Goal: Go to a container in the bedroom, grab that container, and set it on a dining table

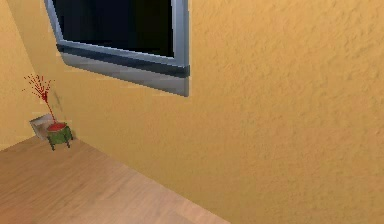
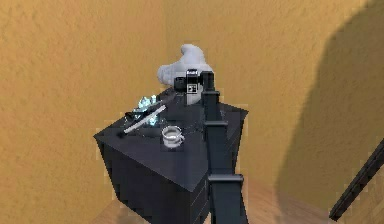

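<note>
A small round grey container (image 2: 172, 136) like a cup or bowl stands on the top of a dark, boxy table (image 2: 140, 170) in the arm side view. My arm rises from the bottom edge across the table's right part. Its gripper (image 2: 184, 84) shows at the table's far edge, in front of a pale grey rounded object (image 2: 178, 60) that stands there. I cannot tell whether the gripper holds anything. The container lies nearer than the gripper, a little left of the arm.
On the table also lie a pale blue glittering thing (image 2: 150, 104) and a thin pale grey stick (image 2: 140, 122). Orange walls meet in a corner behind it. The forward view has a grey-framed window (image 1: 125, 40), a small potted plant with red twigs (image 1: 55, 125), and wooden floor (image 1: 80, 190).
</note>
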